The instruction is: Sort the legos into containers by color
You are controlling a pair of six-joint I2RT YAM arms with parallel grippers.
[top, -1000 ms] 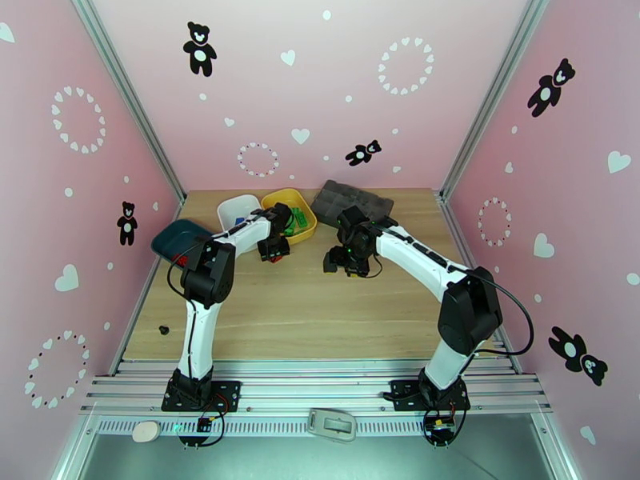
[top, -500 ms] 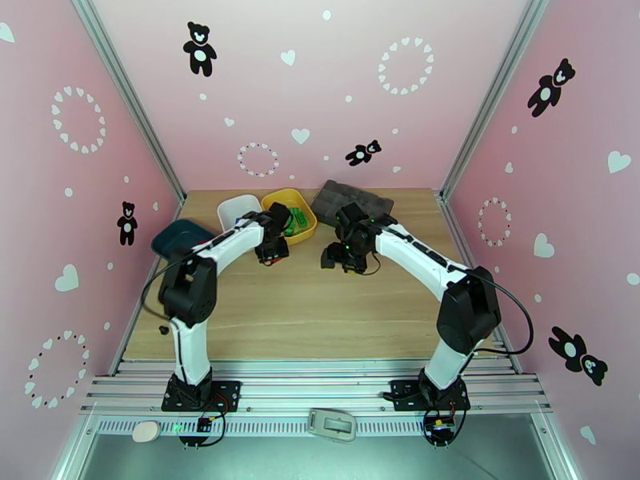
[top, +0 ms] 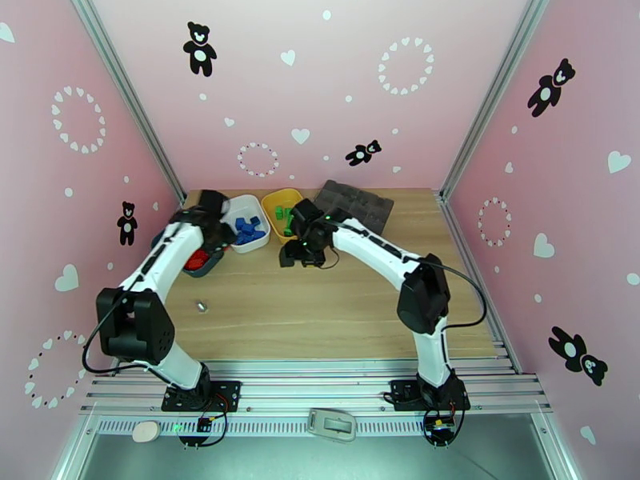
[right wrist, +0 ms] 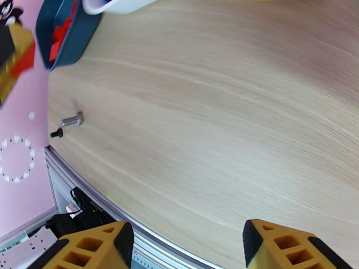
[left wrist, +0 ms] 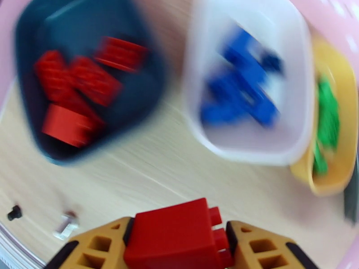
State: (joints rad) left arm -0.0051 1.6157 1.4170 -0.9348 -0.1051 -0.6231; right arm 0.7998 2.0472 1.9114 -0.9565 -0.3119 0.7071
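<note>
Red lego (left wrist: 172, 238) clamped between left fingers (left wrist: 96, 243), studs facing sideways toward one finger; right fingers (right wrist: 287, 245) wide, empty.

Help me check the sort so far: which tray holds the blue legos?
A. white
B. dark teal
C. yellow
A: the blue legos lie in the white tray, while the red legos sit in the dark teal tray and the green legos in the yellow tray.
</note>
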